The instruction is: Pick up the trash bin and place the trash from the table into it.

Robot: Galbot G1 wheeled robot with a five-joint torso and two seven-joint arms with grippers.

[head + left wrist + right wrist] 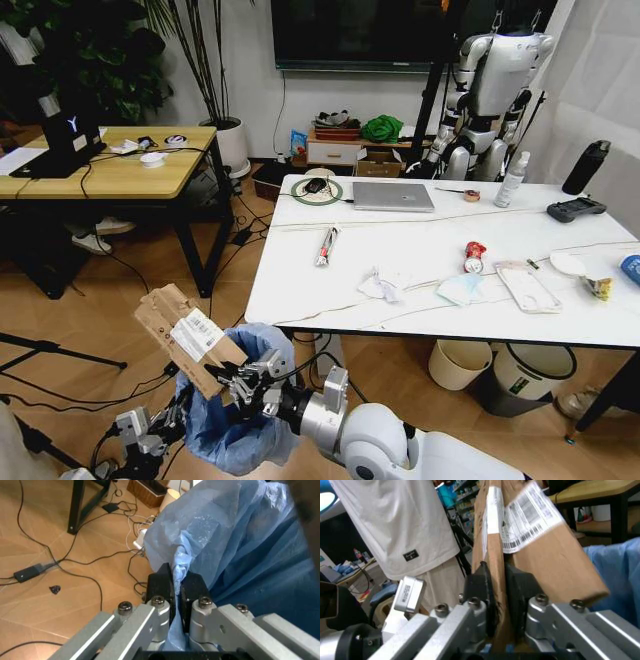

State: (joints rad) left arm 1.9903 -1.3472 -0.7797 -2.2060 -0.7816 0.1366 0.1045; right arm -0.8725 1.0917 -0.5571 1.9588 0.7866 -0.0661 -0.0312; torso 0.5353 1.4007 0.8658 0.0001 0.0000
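Observation:
The trash bin (235,425), lined with a crinkled light-blue bag (240,536), hangs low in front of me, left of the table (420,250). My left gripper (172,415) (177,587) is shut on a fold of the bag at its rim. My right gripper (240,382) (497,581) is shut on the flattened brown cardboard box (185,338) (555,562), which stands tilted with its lower end in the bin's mouth. On the table lie a white tissue (380,287), a pale-blue mask (460,290), a crushed red can (474,255), a clear packet (527,287), a yellow wrapper (600,288) and a blue-white cup (630,268).
A laptop (393,196), a spray bottle (512,180), a black bottle (585,167) and a controller (575,209) sit at the table's far side. A cream bin (460,362) and a grey bin (525,375) stand under it. A wooden desk (110,165) is at the left, with cables on the floor.

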